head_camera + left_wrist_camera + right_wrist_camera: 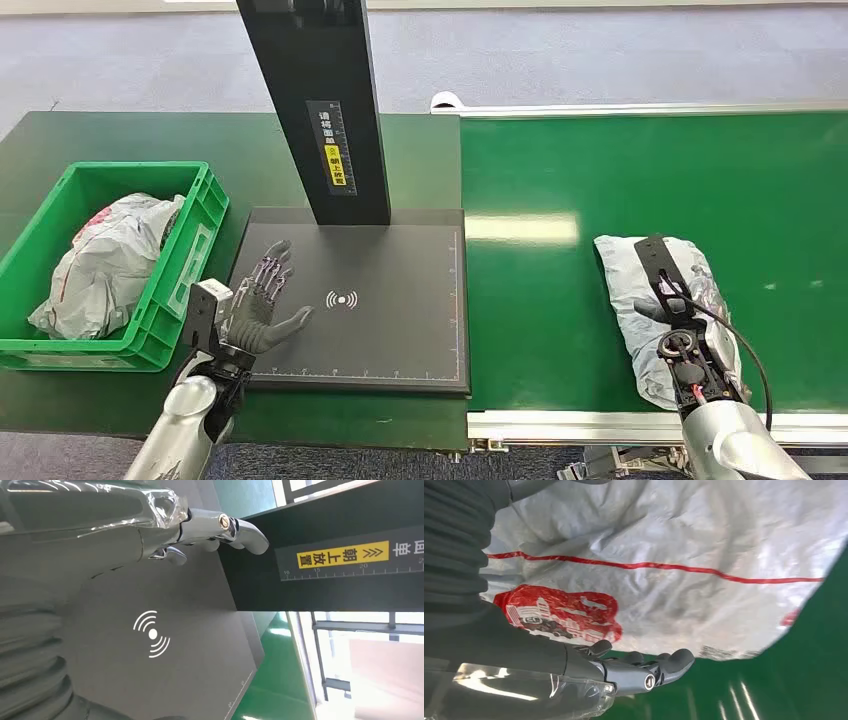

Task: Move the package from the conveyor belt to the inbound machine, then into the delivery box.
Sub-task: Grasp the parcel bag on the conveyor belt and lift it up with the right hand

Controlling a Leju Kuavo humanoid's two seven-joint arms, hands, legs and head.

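Observation:
A grey plastic package (pixel 628 297) with red print lies on the green conveyor belt (pixel 560 320) at the near right. My right hand (pixel 672 305) is stretched out flat over it, fingers pointing away from me. In the right wrist view the package (pixel 674 540) lies between thumb and fingers (pixel 664 665), which reach along its edge over the belt (pixel 804 670) without closing. My left hand (pixel 262 300) hovers open over the left part of the black inbound machine plate (pixel 400 330). The left wrist view has the hand (pixel 100 525) above the plate (pixel 175 680).
The machine's black column (pixel 320 100) rises from the plate's far edge and carries a yellow label (pixel 342 554). A green delivery box (pixel 205 215) at the left holds bagged packages (pixel 110 260). A metal rail (pixel 560 425) runs along the belt's near edge.

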